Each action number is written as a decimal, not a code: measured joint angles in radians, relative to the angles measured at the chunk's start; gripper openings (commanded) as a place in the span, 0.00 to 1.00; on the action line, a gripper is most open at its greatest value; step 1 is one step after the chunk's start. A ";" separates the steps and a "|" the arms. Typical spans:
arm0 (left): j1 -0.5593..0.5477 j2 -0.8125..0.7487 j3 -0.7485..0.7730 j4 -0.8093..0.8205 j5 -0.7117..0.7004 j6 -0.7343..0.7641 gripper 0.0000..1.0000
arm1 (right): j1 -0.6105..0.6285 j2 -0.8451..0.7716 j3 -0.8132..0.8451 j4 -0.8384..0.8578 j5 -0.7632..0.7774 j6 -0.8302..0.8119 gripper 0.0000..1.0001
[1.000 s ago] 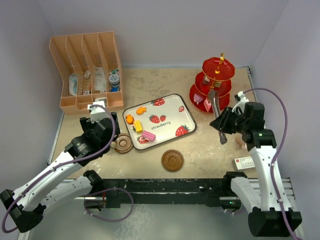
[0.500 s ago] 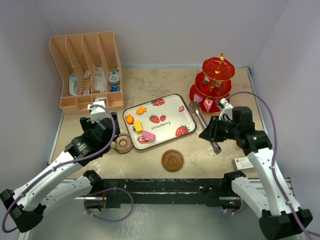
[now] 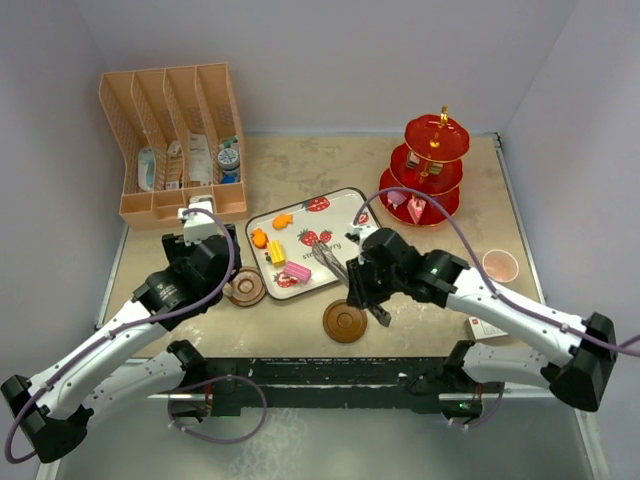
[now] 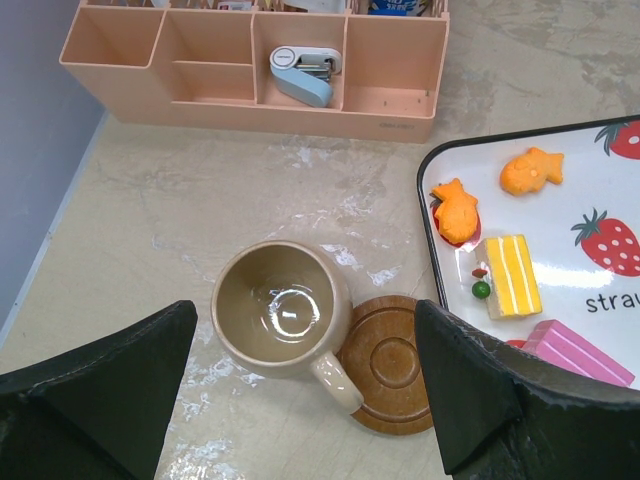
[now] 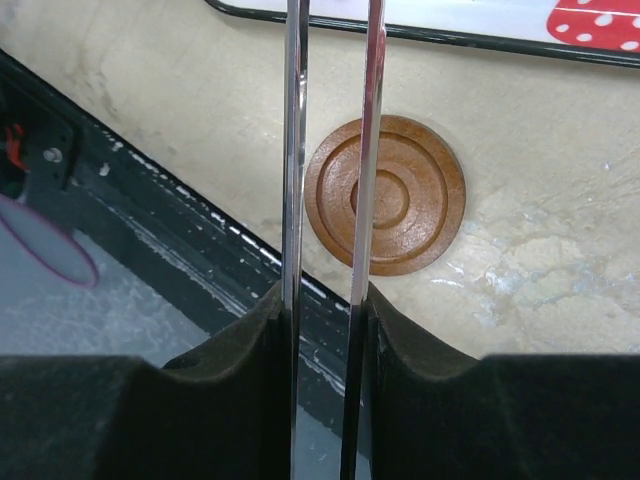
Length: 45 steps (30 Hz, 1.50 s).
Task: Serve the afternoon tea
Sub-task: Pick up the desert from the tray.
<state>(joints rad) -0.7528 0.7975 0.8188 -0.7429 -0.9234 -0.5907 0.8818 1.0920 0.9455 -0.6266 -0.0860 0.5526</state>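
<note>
On the left side of the table, the left gripper (image 4: 305, 305) hangs with its jaws spread wide and holding nothing. Straight below it is the tan mug (image 4: 272, 302), upright and empty. The mug's handle overlaps the rim of a brown saucer (image 4: 390, 362), which lies just beside the strawberry-print tray (image 3: 372, 236). On the tray's left part sit the toy sweets: an orange fish (image 4: 531, 170), an orange piece (image 4: 456, 212), a yellow cake slice (image 4: 512, 276) and a pink cake slice (image 4: 585, 350). The peach rack (image 3: 176, 118) stands behind them at the back left.

The right gripper (image 3: 362, 282) hovers over the tray's near edge, clenched on the metal tongs (image 3: 328, 258). In the right wrist view the two blades run up between the pads. The second saucer (image 3: 345, 321) lies bare on the table in front of the tray. The pink mug (image 3: 500, 265) stands upright, well apart at the right. The red three-tier stand (image 3: 433, 165) is at the back right with a pink sweet (image 3: 415, 209) on its bottom tier.
</note>
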 measured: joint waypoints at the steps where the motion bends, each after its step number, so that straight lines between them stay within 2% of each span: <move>1: 0.000 0.000 0.000 0.000 0.000 0.000 0.87 | 0.026 0.021 0.007 0.005 0.020 0.002 0.33; 7: 0.000 0.000 0.000 0.000 -0.005 0.000 0.87 | 0.164 0.156 0.018 0.044 0.095 0.007 0.32; 13: 0.000 -0.006 0.000 -0.007 -0.019 -0.002 0.87 | 0.204 0.278 0.041 0.080 0.147 0.023 0.31; 31: 0.000 -0.004 0.000 -0.010 -0.032 -0.019 0.87 | 0.199 0.390 0.023 0.172 0.173 0.087 0.27; 41: 0.000 0.008 0.000 -0.015 -0.032 -0.019 0.87 | 0.082 0.391 -0.015 0.213 0.166 0.080 0.27; 45: 0.000 0.010 0.000 -0.015 -0.032 -0.019 0.87 | 0.072 0.391 -0.016 0.222 0.162 0.068 0.26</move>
<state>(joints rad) -0.7528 0.8078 0.8188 -0.7578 -0.9554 -0.6094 0.9535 1.4826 0.9291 -0.4046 0.0757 0.6209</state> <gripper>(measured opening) 0.872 0.275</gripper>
